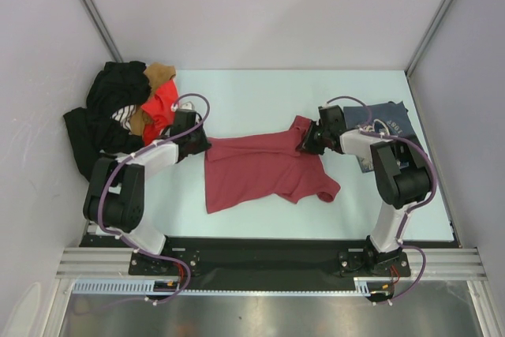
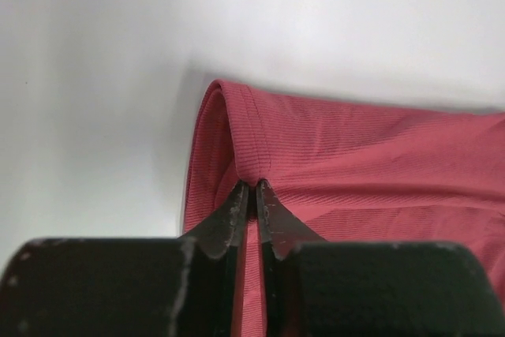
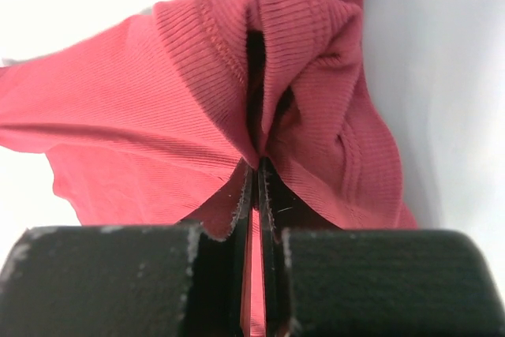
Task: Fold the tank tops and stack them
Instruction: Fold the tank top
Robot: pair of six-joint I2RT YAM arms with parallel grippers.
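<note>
The maroon-red tank top [image 1: 260,170] lies spread across the middle of the table. My left gripper [image 1: 202,146] is shut on its left hemmed corner, where the ribbed cloth [image 2: 339,155] bunches at my fingertips [image 2: 251,189]. My right gripper [image 1: 308,141] is shut on its upper right part, with gathered folds of the maroon-red tank top [image 3: 237,76] rising from the pinch [image 3: 254,165]. The slate blue-grey tank top [image 1: 387,125] with pale lettering lies at the right rear, partly hidden by my right arm.
A heap of black clothes [image 1: 106,112] with a bright orange-red garment [image 1: 160,106] and a tan piece sits at the left rear, just behind my left gripper. White walls enclose the table on three sides. The black base rail [image 1: 260,258] runs along the near edge.
</note>
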